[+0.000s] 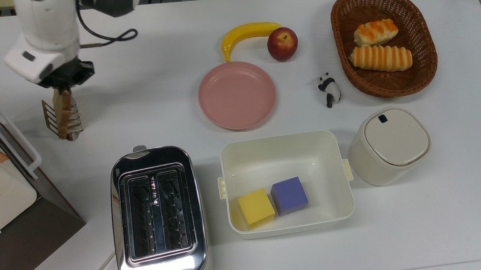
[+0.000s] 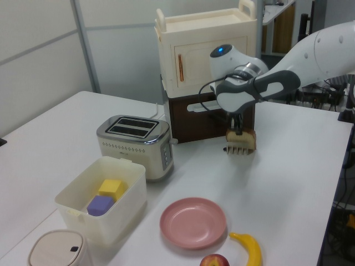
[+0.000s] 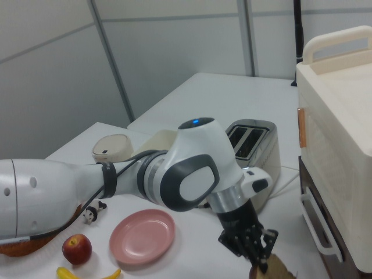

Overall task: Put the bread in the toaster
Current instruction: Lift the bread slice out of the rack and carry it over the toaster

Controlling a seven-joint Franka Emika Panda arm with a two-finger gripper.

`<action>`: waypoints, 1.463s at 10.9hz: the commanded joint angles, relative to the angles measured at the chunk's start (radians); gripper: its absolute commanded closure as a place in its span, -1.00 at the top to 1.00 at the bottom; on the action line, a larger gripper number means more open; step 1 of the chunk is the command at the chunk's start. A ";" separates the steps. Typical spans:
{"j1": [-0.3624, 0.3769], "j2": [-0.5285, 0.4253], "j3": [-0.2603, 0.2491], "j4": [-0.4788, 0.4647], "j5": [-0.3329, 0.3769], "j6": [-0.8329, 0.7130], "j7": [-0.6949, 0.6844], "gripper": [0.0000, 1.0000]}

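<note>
Gripping bread [image 1: 61, 107] in rack [image 1: 61, 121]

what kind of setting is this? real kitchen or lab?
Likely a lab bench staged as a kitchen: a white table holding a toaster, foam-like cubes in a tub, a toy panda, and plain partition walls.

My arm [image 3: 116, 180] is glossy white, with rounded shells and dark grey bands at the joints. A small blue light [image 3: 193, 122] glows on top of the wrist joint. A black cable [image 1: 105, 32] loops off the wrist. The gripper [image 1: 63, 90] is black, mounted under a white block with a small dark window.
</note>
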 commanded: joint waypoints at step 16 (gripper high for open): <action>0.231 -0.008 0.016 0.417 0.422 0.211 0.155 -1.00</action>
